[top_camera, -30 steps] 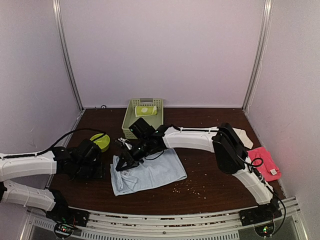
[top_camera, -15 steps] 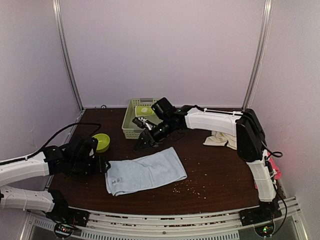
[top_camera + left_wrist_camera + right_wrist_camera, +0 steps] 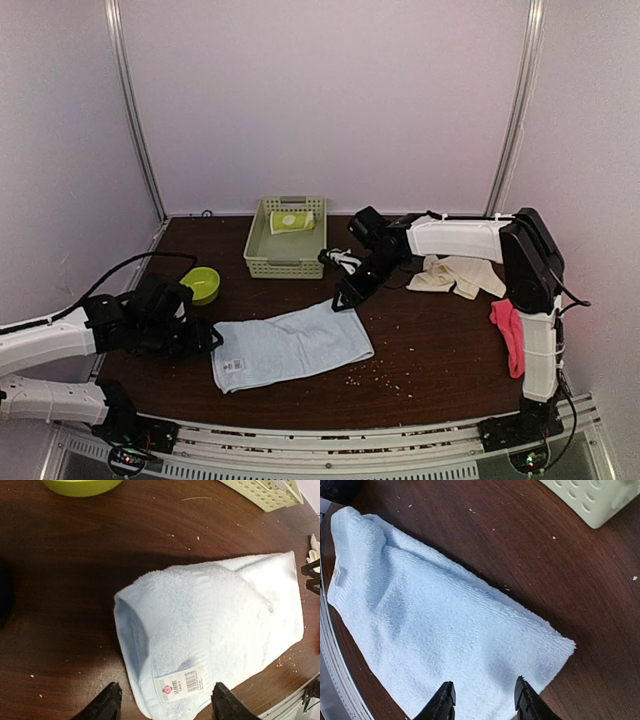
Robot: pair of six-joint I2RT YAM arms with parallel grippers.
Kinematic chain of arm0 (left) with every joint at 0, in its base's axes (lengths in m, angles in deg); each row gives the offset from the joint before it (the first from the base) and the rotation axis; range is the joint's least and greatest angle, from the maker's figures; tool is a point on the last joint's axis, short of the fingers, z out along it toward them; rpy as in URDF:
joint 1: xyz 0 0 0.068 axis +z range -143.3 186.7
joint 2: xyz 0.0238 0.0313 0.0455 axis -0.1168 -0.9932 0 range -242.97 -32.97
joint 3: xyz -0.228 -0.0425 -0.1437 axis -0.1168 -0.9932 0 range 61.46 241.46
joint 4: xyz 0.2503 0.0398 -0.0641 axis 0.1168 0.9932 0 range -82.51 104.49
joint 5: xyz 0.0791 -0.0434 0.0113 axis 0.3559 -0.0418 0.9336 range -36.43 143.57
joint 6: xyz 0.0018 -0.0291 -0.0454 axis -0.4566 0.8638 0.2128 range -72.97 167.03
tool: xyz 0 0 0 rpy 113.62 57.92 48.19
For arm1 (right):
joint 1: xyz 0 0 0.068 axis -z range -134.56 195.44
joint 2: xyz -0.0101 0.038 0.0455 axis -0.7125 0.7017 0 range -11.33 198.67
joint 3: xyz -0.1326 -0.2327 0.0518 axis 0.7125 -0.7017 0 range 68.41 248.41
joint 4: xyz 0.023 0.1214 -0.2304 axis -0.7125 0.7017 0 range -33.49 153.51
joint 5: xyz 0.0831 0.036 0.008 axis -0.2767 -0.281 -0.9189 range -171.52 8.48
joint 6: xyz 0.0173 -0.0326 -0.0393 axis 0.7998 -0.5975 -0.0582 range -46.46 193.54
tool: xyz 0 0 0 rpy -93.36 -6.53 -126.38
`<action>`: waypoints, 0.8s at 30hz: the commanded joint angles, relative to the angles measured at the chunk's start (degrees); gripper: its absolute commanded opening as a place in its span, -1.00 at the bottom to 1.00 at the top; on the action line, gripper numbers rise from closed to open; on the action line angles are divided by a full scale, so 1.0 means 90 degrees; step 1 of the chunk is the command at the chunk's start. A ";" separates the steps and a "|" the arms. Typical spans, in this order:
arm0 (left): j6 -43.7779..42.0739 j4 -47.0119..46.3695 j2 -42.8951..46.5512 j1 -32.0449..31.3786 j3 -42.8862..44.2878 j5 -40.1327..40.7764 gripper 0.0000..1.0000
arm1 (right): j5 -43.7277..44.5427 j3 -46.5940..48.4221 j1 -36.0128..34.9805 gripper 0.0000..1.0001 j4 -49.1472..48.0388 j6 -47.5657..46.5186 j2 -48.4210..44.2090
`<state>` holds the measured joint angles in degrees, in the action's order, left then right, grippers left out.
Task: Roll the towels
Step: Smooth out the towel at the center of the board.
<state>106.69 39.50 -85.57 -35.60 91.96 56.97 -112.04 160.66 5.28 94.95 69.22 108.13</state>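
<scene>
Right hand (image 3: pixel 345 297) moved rightward to blue towel (image 3: pixel 295 345) far corner, jaws parted, empty; left hand (image 3: pixel 205 338) wide at towel's left edge, empty.

At lower centre of the top view the light blue towel (image 3: pixel 292 347) is plain, and its tag (image 3: pixel 180 686) is white with a pink emblem and a black barcode. The basket (image 3: pixel 262 262) is pale sage green and holds a lime-green towel (image 3: pixel 291 221) with a pale lemon print. At the right are a cream-white towel (image 3: pixel 460 275) and a hot pink towel (image 3: pixel 508 335). The bowl (image 3: pixel 203 284) is lime. The table (image 3: pixel 430 350) is dark brown, flecked with pale crumbs (image 3: pixel 365 375).
</scene>
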 commanded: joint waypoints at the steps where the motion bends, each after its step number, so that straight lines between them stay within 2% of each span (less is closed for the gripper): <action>1: -0.0292 -0.0220 -0.0320 0.0094 0.0098 0.0529 0.38 | 0.0400 -0.0067 0.0165 -0.14 0.0054 -0.0276 -0.0130; 6: -0.0572 -0.0303 -0.0976 0.0352 0.0228 0.0679 0.48 | 0.0294 -0.0178 0.0233 -0.14 0.0112 -0.0268 -0.0041; 12: -0.1215 -0.1371 -0.1187 0.0689 -0.0022 0.0456 0.42 | 0.0256 -0.0320 0.0296 -0.13 0.0060 -0.0251 -0.0049; 14: -0.1462 -0.1943 -0.1226 0.0760 -0.0111 0.0373 0.32 | 0.0211 -0.0351 0.0319 -0.13 0.0045 -0.0226 0.0016; 17: -0.1687 -0.2240 -0.1442 0.0886 -0.0076 0.0194 0.13 | 0.0107 -0.0357 0.0391 -0.12 0.0035 -0.0167 0.0066; 21: -0.1853 -0.2270 -0.1812 0.0908 0.0097 0.0050 -0.17 | -0.0107 -0.0298 0.0547 -0.11 0.0053 -0.0078 0.0109; 24: -0.1906 -0.2156 -0.1954 0.0902 0.0228 -0.0047 -0.30 | -0.0244 -0.0232 0.0665 -0.10 0.0059 -0.0018 0.0156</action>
<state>92.18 22.56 -101.90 -27.84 91.89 58.54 -111.98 158.04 9.63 95.45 67.93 108.26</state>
